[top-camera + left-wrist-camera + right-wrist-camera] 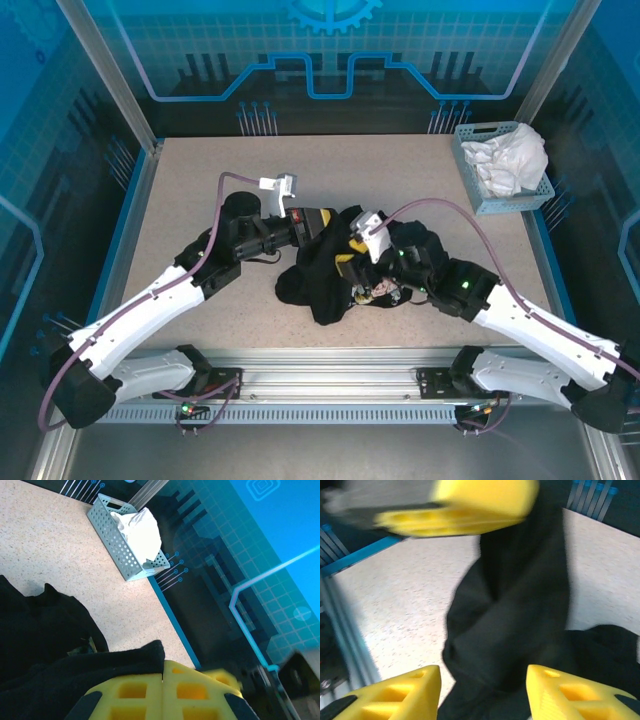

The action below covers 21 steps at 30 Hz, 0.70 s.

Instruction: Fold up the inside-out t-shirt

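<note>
The inside-out t-shirt point(318, 285) is a bunched black heap at the middle of the table. My left gripper point(330, 226) is shut on a fold of it; in the left wrist view the cloth point(55, 635) runs into the seam of the closed yellow fingers point(135, 692). In the right wrist view that fold point(515, 605) hangs down from the left gripper point(470, 505). My right gripper point(352, 260) is open, its fingertips point(427, 682) standing on either side of the hanging cloth without pinching it.
A light blue perforated basket point(470, 165) with a white cloth point(515, 158) stands at the back right corner, also seen in the left wrist view as the basket point(112, 537). Speckled tabletop point(200, 180) lies bare around the shirt; blue walls enclose the table.
</note>
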### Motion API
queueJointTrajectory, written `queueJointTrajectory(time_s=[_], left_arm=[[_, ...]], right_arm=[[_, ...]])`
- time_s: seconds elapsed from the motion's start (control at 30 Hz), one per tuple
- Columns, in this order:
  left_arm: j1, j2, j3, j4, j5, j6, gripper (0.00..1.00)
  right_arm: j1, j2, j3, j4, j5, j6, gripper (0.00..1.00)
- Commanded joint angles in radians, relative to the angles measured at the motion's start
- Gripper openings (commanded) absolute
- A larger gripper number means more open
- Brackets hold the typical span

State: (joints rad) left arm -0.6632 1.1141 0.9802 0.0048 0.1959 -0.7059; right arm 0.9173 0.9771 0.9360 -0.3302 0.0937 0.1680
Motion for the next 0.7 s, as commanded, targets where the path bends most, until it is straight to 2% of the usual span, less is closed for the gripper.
queueJointTrajectory(time_s=[0.0,0.17,0.43,0.67], left_arm=[[-0.002,-0.006,0.026,0.021,-0.039,0.005,0.0],[-0.003,-0.008,0.029,0.026,-0.049,0.006,0.0],[-0.003,-0.017,0.028,0.021,-0.052,0.007,0.0],[-0.002,-0.021,0.02,0.031,-0.051,0.007,0.0]], right_arm=[[0.059,0.013,-0.039,0.118,-0.018,0.075,0.44],[0.1,0.117,-0.086,0.246,0.033,0.198,0.48],[0.098,0.238,-0.094,0.315,0.254,0.39,0.57],[0.074,0.32,-0.088,0.398,0.314,0.478,0.58]])
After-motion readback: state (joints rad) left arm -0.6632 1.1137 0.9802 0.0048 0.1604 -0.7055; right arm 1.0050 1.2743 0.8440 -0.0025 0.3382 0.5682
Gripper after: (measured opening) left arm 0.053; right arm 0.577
